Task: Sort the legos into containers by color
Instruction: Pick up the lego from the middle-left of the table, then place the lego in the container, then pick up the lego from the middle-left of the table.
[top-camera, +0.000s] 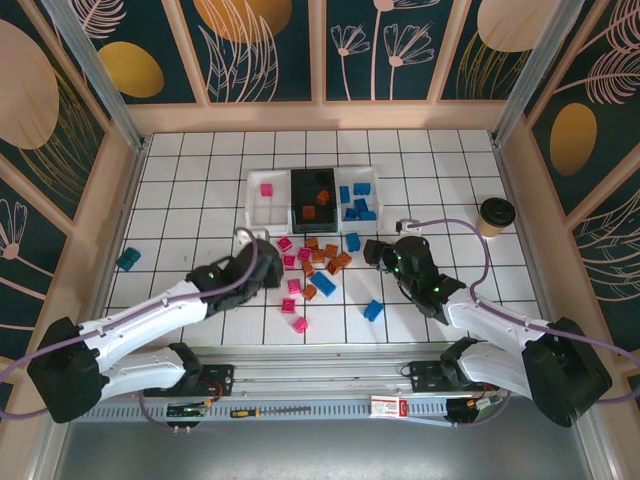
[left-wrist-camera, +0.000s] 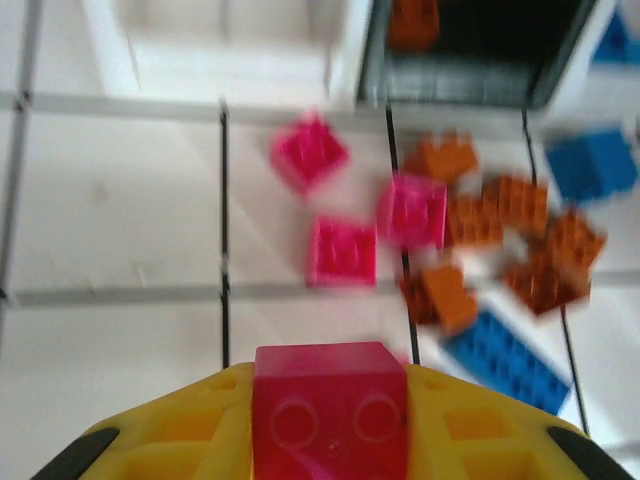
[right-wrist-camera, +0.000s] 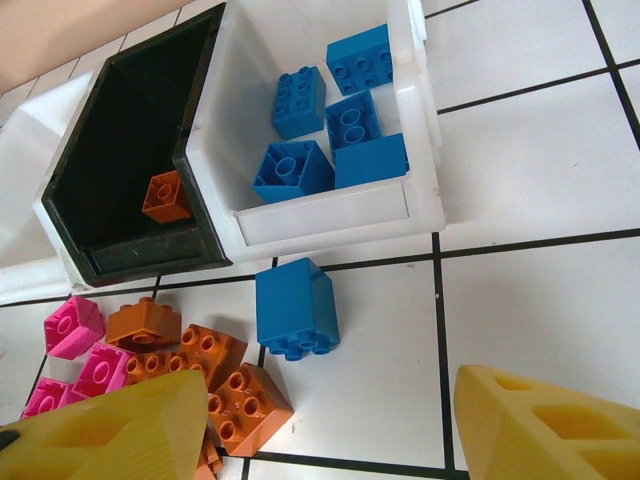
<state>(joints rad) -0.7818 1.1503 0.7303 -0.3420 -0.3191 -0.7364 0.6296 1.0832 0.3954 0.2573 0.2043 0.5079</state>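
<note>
From above, loose bricks lay on the table before three trays: pink in the left tray, orange in the black tray, blue in the right tray. At the left wrist, the left pincer was closed on a pink brick, probably light, hard and smooth, taken by its flat sides. At the right wrist, the right pincer stood half open and empty.

We see two arms of one build: the left arm and the right arm wear smooth white link shells joined by bulky black joint housings. A lavender left cable and right cable trail from them. The left gripper and right gripper are black, with green specks of light on the right wrist. Up close, the left fingers and right fingers are yellow plastic, moulded with shallow recessed pockets.
</note>
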